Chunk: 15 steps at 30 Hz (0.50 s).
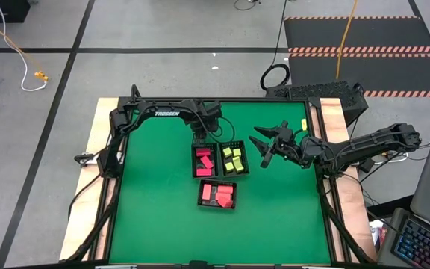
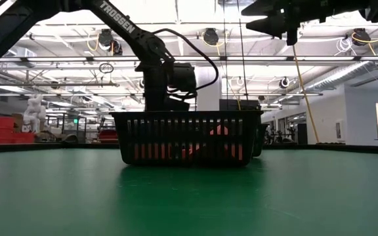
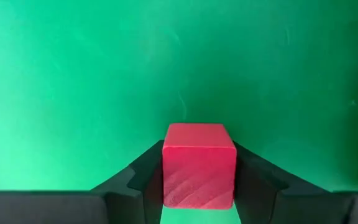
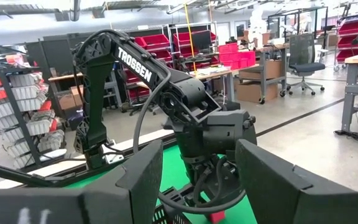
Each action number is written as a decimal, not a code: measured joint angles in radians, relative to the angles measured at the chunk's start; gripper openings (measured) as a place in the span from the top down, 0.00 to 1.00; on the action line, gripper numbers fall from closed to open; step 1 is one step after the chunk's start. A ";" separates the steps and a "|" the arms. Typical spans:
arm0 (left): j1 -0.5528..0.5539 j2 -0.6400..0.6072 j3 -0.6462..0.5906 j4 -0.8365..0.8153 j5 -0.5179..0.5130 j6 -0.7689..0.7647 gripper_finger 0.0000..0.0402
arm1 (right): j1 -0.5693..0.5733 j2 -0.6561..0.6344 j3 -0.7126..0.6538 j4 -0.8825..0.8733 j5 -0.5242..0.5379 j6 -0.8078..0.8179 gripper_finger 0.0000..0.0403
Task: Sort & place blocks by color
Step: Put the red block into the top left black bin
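One red block (image 3: 199,166) between our left tool's (image 3: 199,186) fingers.
We clamp it just behind the trays (image 1: 219,160); right tool (image 1: 269,144) waits open beside them.

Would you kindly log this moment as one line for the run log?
left gripper: jaws around red cube, beside trays | right gripper: raised, jaws open, empty | sorting unfinished

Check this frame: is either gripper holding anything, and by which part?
The left gripper has a red cube between its fingers, one against each of two opposite side faces. The right gripper holds nothing.
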 joint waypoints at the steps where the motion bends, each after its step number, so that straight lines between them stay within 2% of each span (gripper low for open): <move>1: 0.000 -0.001 0.001 -0.009 -0.005 -0.003 0.61 | 0.000 0.000 0.000 0.000 0.000 0.000 0.51; 4: -0.002 -0.001 0.023 -0.029 -0.032 -0.016 0.60 | 0.000 0.000 0.000 0.000 0.000 -0.002 0.51; 8: -0.008 -0.001 0.078 -0.080 -0.056 -0.019 0.67 | 0.000 0.000 0.000 0.000 0.000 -0.004 0.51; 15: -0.020 -0.002 0.201 -0.148 -0.056 -0.027 0.67 | 0.000 0.000 0.000 0.000 0.000 -0.004 0.51</move>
